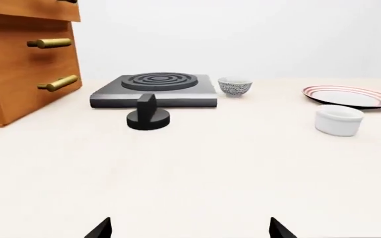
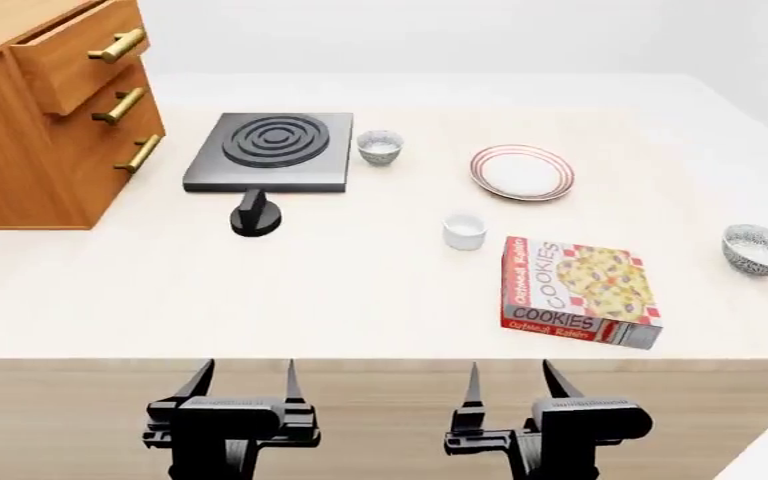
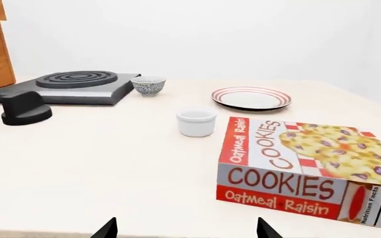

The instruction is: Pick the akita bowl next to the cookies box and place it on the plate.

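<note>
The cookies box (image 3: 309,168) carries the only readable print: "COOKIES" and "Oatmeal Raisin" on its top face and again on its front edge, with "Nutrition Facts" on the end panel at 3 o'clock.

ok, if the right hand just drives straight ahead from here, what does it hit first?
Likely the cookies box, which lies just right of centre between the open fingertips of the right hand. Depth is unclear; a dead-centre line might clip only its left edge.

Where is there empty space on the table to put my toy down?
Big bare patch along the table's near edge, in front of the knob and left of the cookies box. Another between that box and the bowl. Crowded: stove, second bowl, plate, cup.
</note>
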Controlling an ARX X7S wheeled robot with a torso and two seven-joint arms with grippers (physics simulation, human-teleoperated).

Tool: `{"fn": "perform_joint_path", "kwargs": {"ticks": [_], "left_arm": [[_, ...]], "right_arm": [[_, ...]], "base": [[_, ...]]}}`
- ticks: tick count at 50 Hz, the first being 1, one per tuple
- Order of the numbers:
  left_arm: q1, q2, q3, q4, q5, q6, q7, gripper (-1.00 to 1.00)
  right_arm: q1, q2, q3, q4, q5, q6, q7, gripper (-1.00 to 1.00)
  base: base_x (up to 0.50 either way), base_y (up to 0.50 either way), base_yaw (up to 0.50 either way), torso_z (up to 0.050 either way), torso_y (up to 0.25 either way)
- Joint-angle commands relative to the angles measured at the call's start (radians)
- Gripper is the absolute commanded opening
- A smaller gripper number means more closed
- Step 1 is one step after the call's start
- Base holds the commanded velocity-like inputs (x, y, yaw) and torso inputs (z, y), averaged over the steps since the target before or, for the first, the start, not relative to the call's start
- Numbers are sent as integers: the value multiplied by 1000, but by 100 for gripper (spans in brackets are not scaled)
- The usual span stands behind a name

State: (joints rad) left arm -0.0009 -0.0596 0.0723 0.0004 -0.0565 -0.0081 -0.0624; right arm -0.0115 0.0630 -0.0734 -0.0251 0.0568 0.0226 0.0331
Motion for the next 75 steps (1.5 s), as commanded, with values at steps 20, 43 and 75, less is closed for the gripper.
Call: {"fn": "perform_joint_path", "kwargs": {"ticks": [20,43,75], "left_arm": [[-4,-36,47,-8,-32,5,-50,100],[-292,-151,4,415,-112,-643,-86,100],[-289,-166,33,361,-96,-597,-105,100]], "right_arm": [[7,40,-29,7,54,2,38,100],[349,148,-2,-362,234,683,87,100],[341,153,-2,-326,254,640,87,100]], "base": [[0,-500,0,0,0],[88,-140,0,0,0],[500,0,0,0,0]]}}
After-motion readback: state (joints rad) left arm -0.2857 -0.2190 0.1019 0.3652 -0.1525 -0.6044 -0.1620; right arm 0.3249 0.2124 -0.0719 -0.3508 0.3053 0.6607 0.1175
